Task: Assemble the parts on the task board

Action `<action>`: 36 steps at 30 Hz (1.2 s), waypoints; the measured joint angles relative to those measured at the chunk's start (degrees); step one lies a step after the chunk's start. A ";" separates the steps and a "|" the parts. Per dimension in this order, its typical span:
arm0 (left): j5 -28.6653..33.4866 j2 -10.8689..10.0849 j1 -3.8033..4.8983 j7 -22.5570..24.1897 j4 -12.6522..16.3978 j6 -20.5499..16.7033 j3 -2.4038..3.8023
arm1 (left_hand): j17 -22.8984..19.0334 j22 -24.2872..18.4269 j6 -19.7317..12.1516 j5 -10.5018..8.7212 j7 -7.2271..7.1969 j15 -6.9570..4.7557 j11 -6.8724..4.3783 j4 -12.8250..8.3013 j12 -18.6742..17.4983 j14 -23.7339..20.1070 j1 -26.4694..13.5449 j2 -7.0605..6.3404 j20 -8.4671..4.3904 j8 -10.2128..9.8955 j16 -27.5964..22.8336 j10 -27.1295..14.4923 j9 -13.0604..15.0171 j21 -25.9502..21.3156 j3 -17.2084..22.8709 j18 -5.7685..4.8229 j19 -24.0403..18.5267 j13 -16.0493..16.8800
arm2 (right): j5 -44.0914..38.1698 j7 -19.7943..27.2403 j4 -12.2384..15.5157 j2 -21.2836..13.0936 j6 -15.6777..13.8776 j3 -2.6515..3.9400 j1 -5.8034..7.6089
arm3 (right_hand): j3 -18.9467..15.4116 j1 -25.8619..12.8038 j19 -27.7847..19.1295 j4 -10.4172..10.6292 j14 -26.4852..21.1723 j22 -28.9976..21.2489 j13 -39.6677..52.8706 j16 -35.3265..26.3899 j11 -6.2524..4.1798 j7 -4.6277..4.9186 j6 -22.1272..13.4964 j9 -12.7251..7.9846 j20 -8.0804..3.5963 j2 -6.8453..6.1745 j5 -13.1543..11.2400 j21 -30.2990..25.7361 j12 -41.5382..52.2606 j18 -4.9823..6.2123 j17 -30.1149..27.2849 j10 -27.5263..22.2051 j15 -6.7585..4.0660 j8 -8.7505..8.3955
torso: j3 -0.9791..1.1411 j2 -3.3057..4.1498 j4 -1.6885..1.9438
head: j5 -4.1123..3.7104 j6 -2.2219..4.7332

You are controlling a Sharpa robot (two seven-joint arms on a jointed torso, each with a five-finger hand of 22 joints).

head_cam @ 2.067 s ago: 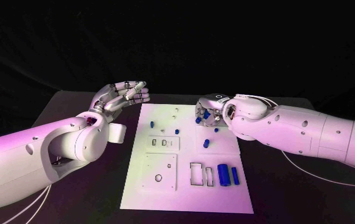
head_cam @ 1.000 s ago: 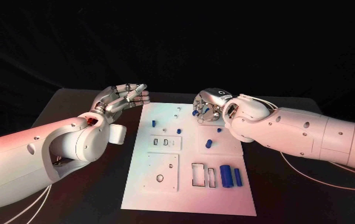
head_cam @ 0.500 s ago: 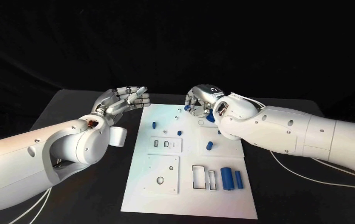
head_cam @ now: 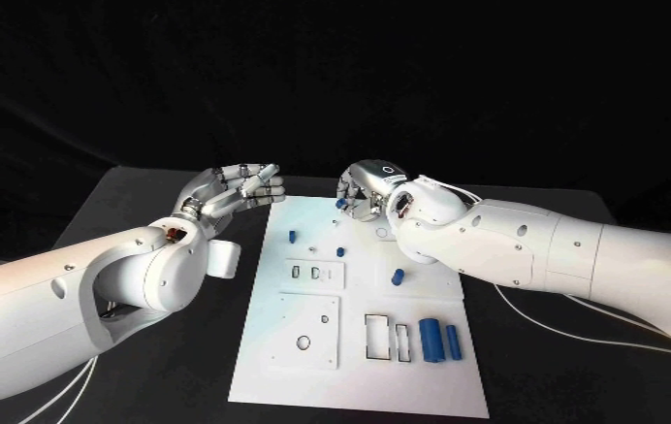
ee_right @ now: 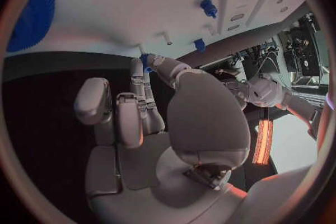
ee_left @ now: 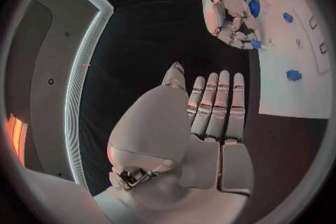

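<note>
Pinching a small blue part at its fingertips, the right hand hangs over the task board's far end; it looks light, rigid, slippery, best gripped across its sides; the left hand waits empty, fingers apart, beside the board.

Matt white task board, glossy blue plastic parts

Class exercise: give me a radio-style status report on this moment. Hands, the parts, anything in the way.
Left robot hand open, beside the task board. Right robot hand over the board's far end, pinching a small blue part. Other blue parts loose on the board. Nothing in the way.
</note>
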 measured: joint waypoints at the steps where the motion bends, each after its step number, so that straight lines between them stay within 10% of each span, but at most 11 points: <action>1: 0.00 0.00 0.02 -0.01 0.00 0.00 0.00 | 0.00 0.00 0.00 0.00 0.00 0.00 0.00 0.00 0.00 0.00 0.00 0.00 0.00 0.00 0.00 0.00 0.00 0.00 0.00 0.00 0.00 0.00 | 0.00 0.00 -0.18 0.11 0.03 0.00 -0.01 | 0.00 0.00 0.00 0.00 0.00 0.00 0.00 0.00 0.04 0.01 -0.02 0.00 0.00 0.00 -0.01 0.00 0.00 0.00 0.00 -0.04 0.00 0.00 | -0.03 0.04 0.03 | -0.01 -0.01; 36: 0.01 -0.30 0.43 -0.30 -0.13 -0.07 0.00 | 0.00 -0.23 0.00 0.00 0.00 0.00 0.00 0.00 -0.21 0.00 0.00 0.00 0.00 0.00 -0.37 0.00 0.00 0.00 -0.31 0.00 0.00 0.00 | -1.08 -0.01 -0.77 -0.11 0.46 0.39 0.16 | 0.38 0.29 -0.21 -0.37 0.00 -0.13 0.25 0.22 0.04 0.62 -0.57 0.00 -0.21 -0.33 -0.35 -0.01 -0.29 0.00 -0.21 -0.04 0.00 0.00 | -0.27 0.58 0.34 | 0.01 -0.28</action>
